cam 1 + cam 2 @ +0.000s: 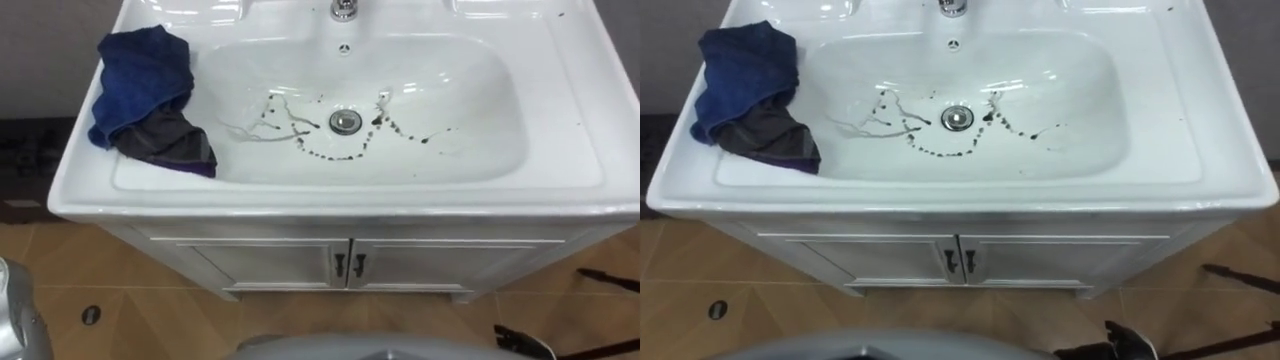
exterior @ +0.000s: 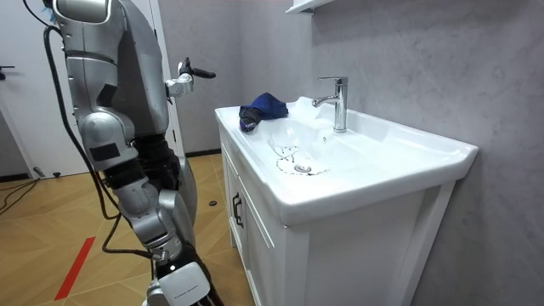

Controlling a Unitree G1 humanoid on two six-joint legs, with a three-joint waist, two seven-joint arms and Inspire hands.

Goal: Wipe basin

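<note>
Basin point(image 1: 560, 150): white, atop cabinet point(image 1: 250, 262); I stand before it.
Blue cloth point(image 1: 140, 70): bunched on basin's left rim, grey fold drooping toward bowl.
Faucet point(image 2: 338, 102): room view gives whole upright spout; eye views give its base.
My right hand point(image 2: 177, 285): hangs low beside me in room view; grip state cannot tell.
Drain point(image 1: 345, 121): at bowl centre.
Dark marks point(image 1: 330, 155): dotted around drain, plainest in eye views.

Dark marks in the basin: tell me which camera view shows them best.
The left eye view: it looks down from above on the dark marks, spread round the drain in the basin. The right eye view shows the same, slightly offset. The room view shows them sidelong, small and bunched.
</note>
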